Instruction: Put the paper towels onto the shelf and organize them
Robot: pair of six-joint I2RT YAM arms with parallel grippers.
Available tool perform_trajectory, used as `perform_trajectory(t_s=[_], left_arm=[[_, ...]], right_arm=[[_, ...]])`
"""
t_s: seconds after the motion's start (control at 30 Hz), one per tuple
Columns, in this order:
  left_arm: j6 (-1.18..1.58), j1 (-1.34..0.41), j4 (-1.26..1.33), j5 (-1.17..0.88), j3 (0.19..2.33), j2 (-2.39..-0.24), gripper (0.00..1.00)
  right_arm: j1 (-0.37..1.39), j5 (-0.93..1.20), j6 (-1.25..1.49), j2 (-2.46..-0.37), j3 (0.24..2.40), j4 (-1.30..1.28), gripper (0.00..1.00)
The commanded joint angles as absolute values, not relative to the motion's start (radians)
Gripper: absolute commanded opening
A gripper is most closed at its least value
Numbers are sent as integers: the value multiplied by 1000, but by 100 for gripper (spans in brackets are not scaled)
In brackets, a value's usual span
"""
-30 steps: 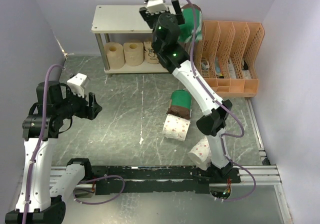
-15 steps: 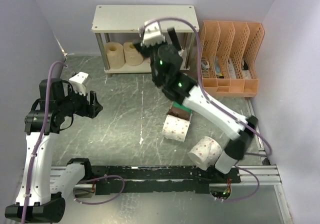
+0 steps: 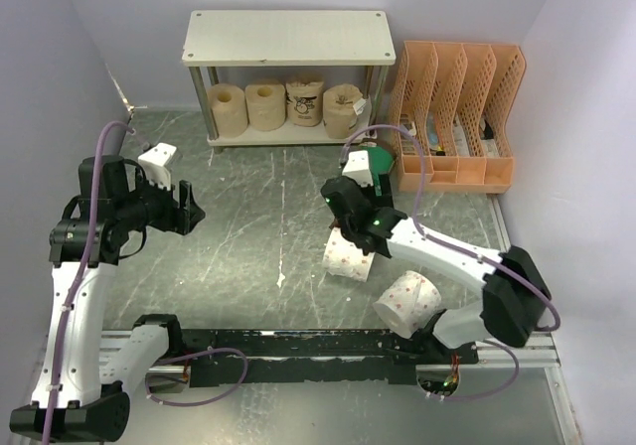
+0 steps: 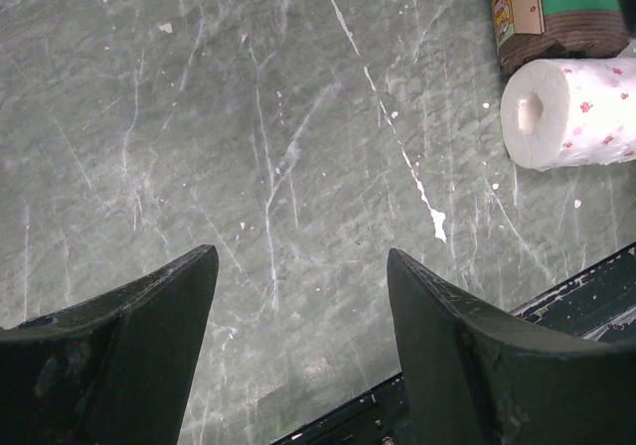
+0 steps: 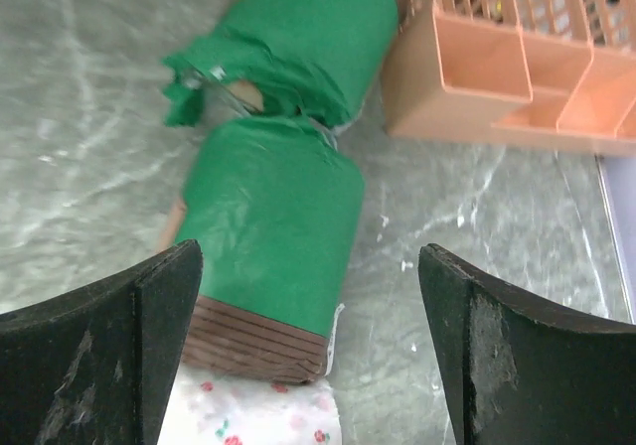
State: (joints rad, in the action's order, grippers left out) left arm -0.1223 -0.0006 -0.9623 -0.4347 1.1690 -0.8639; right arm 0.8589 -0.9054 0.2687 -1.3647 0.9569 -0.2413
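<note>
We saw the R gripper [image 5: 310,266] low over the table [image 3: 248,226], jaws spread wide w/ nothing held. They straddled the near green roll [image 5: 273,236], w/ a gap showing on only one side. That roll lay on its side, brown end toward the near edge and against a dotted roll [image 5: 260,417]. The far green roll [image 5: 316,38] lay just beyond it, ragged wrap at the end between the two, right beside the organizer [image 5: 477,63].

L gripper [image 4: 298,261] hung above the table on the left, also released and empty, well apart from every roll. Its cam caught the near green roll and the dotted roll off at the far right.

The shelf [image 3: 283,36] stood at the far side, just left of the organizer. Its lower tier held 4 tan rolls [image 3: 265,104] in a row; at least one had a dark label. A 2nd dotted roll [image 3: 407,301] lay on its side near right, close by the R arm's base.
</note>
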Motion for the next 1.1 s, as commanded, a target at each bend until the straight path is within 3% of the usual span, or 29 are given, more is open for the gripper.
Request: perform_trajectory(t_s=[0.0, 0.27, 0.53, 0.83, 1.07], left_arm=[[-135, 11, -952, -465, 1172, -872, 79], [-136, 10, -951, -472, 1172, -865, 80], [-134, 11, -951, -465, 1172, -864, 80], [-133, 11, -950, -463, 1171, -867, 80], [-135, 11, -951, -466, 1171, -872, 80]], right_arm=[[834, -955, 462, -1464, 994, -410, 89], [863, -972, 451, -1640, 1074, -603, 84], [877, -871, 427, -1526, 1009, -572, 79], [899, -682, 278, -1250, 859, -423, 84], [818, -728, 245, -1331, 854, -441, 82]])
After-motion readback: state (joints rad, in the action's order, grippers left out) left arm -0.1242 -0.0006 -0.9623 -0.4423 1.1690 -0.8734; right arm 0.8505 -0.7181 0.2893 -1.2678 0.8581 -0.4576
